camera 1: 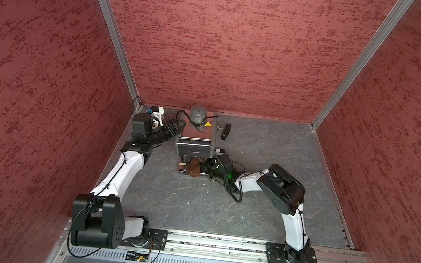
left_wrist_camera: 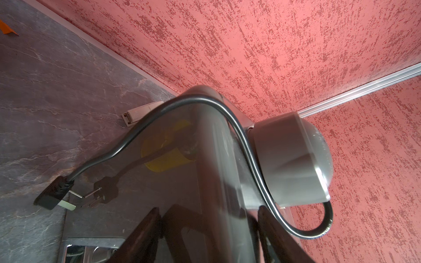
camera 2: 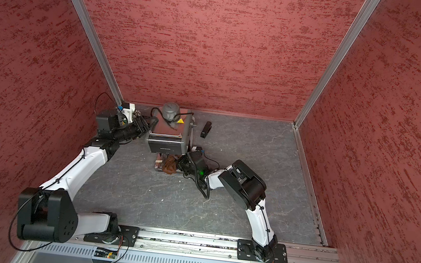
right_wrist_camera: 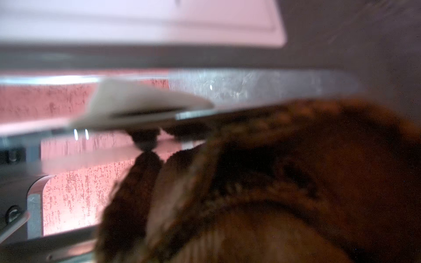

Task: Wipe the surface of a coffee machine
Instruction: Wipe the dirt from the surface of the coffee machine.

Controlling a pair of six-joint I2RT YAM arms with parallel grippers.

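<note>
Presently right gripper [camera 1: 204, 167] clamps brown cloth [camera 1: 194, 168] onto drip tray [camera 1: 182, 171]; left gripper [camera 1: 176, 128], jaws parted astride coffee machine [camera 1: 194, 142], apparently braces it.

Noted on black front panel [camera 1: 194, 149] of coffee machine [camera 1: 195, 133]: small white brand lettering, too small to read surely. At 4 o'clock of domed cap [camera 1: 197, 114]: yellow warning-triangle sticker [camera 1: 207, 124].

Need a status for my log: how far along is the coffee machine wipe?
Done: the right hand grips the brown cloth. In hand: cloth on the drip tray, left hand at the coffee machine side. Left: top, front, sides; none looks wiped.
</note>
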